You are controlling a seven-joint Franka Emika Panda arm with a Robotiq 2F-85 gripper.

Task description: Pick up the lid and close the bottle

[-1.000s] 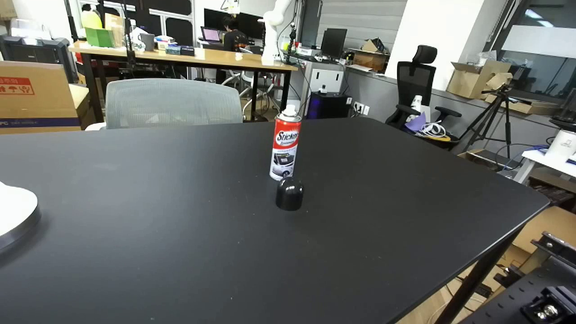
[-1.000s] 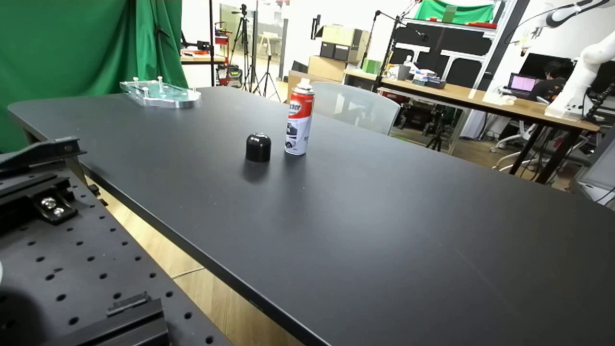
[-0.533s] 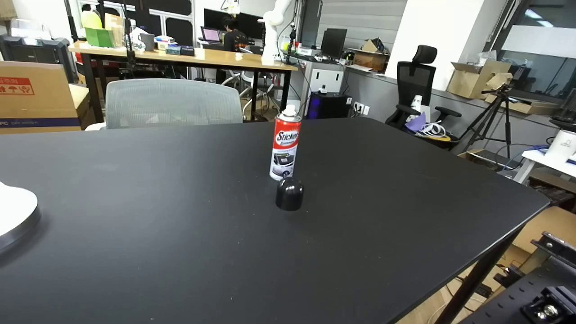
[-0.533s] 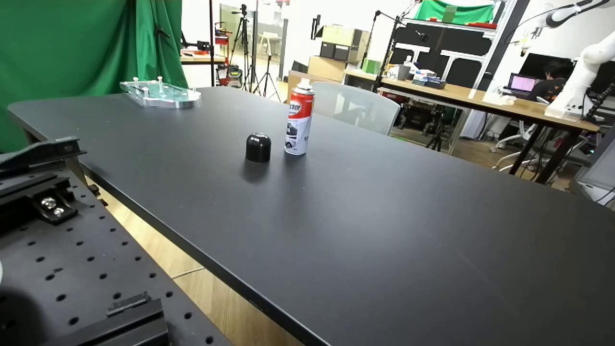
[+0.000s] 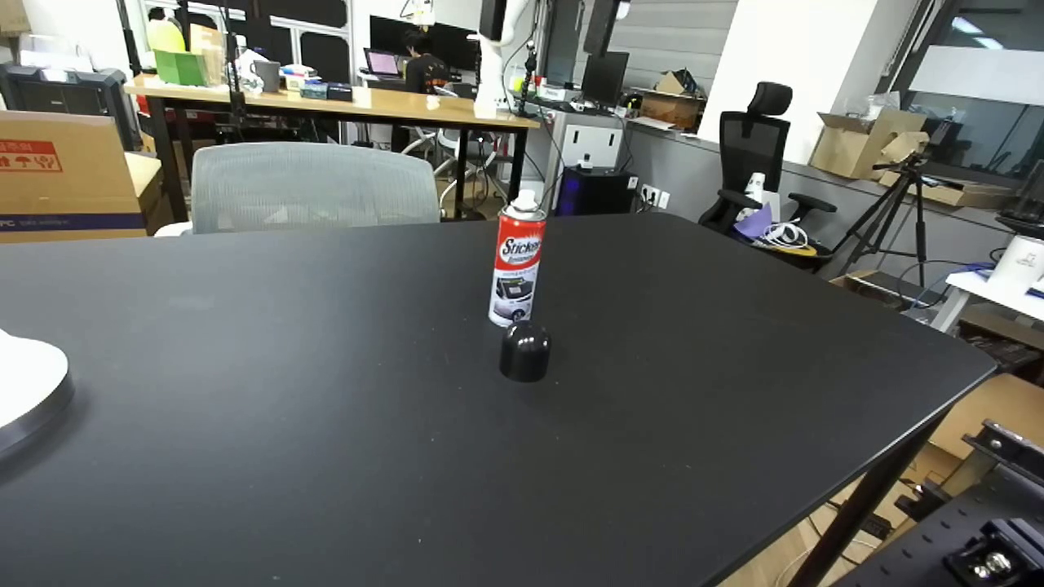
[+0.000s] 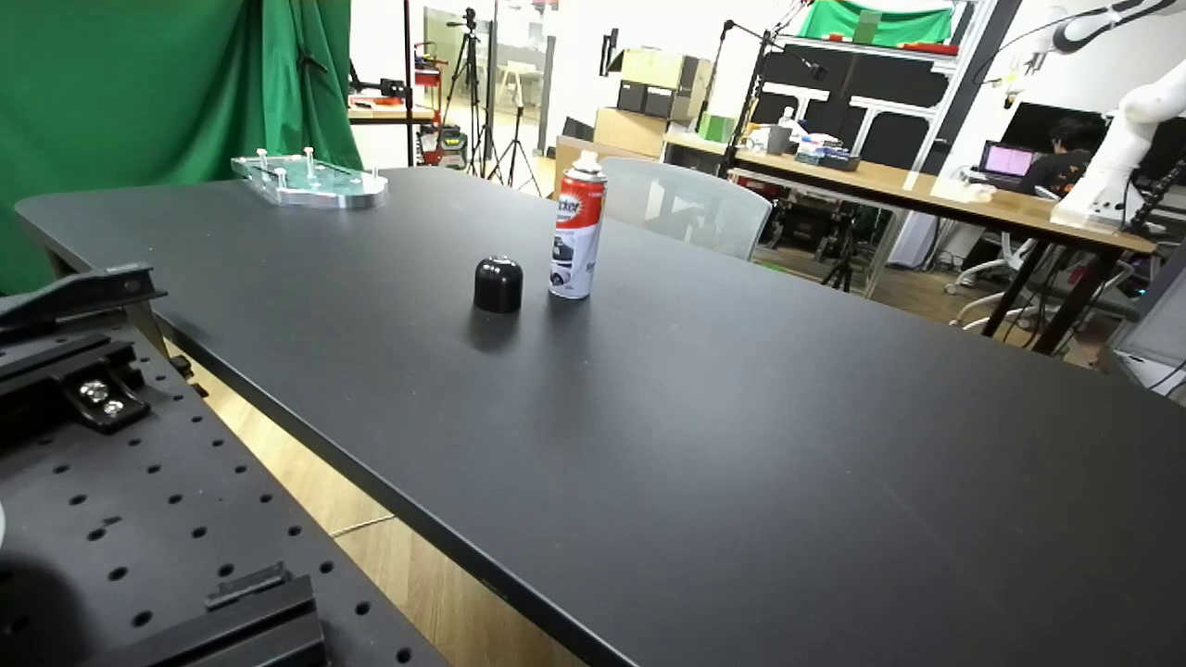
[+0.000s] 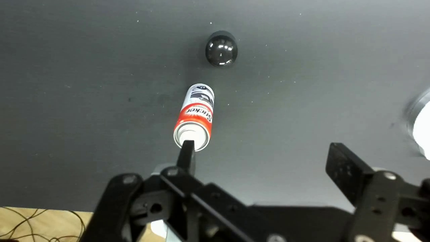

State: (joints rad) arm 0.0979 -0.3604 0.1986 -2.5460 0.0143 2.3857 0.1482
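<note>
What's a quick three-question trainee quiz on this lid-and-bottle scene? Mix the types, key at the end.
1. True or false: the black lid stands dome-up on the table, apart from the bottle.

2. Multiple choice: in the wrist view, the gripper is
A) shut on the lid
B) shut on the bottle
C) open, with nothing held

3. Fill in: in the wrist view, the large word on the bottle's red band reads ____.

Key: 1. True. 2. C. 3. Sticker.
</note>
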